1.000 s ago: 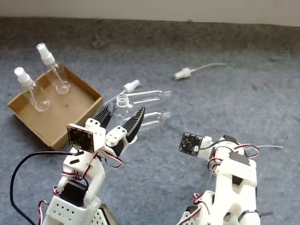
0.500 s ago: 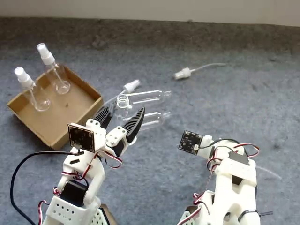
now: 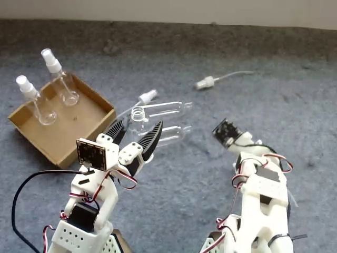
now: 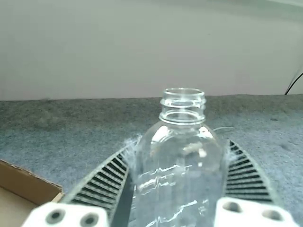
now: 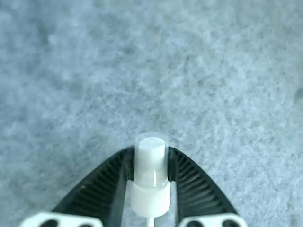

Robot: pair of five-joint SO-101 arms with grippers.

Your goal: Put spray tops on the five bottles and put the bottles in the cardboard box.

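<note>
Clear plastic is filling my left claw (image 3: 139, 125), which is pinching an uncapped bottle (image 3: 138, 115) upright just right of the cardboard box (image 3: 31, 132) at the bench's (image 3: 274, 105) left. Inside the box the near capped bottle (image 3: 34, 100) and the far capped bottle (image 3: 60, 79) are standing, while two bare bottles (image 3: 168, 107) are lying just right of the held one and two loose spray tops (image 3: 206, 82) are lying farther back. My right claw (image 5: 150, 152) is pressing its fingers onto a white spray top (image 5: 150, 187), holding it above the grey surface.
</note>
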